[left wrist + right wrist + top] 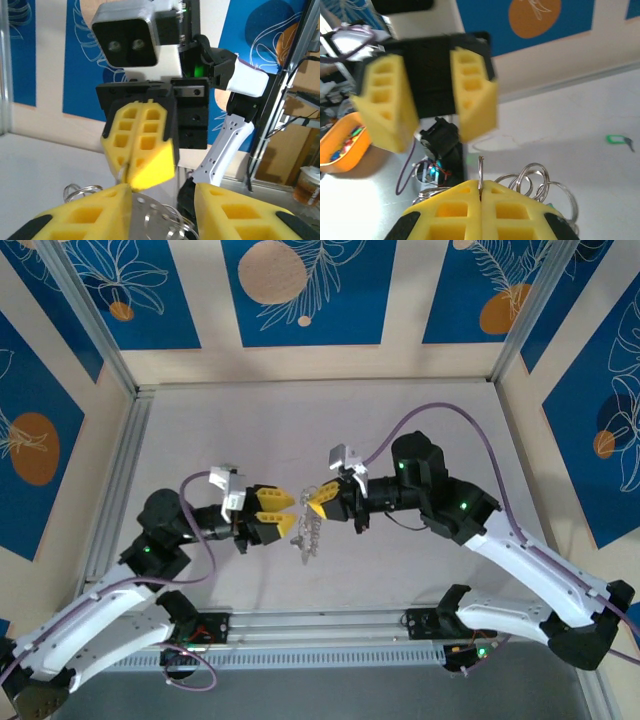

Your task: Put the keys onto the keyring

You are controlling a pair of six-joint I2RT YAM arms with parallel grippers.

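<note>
Your right gripper (481,189) pinches the keyring (481,170), fingers pressed together.
Facing it, your left gripper (436,136) has its fingers parted; beyond, 1 orange bowl (337,145) holds blurred coloured bits.

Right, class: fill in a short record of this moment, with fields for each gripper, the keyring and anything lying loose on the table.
left gripper: open, fingers apart, facing the right gripper
right gripper: shut on the keyring's thin wire
keyring: held off the table between the two grippers
small rings: bunched beside the right fingers
green item: lying on the table, apart from both grippers, too small to identify
</note>
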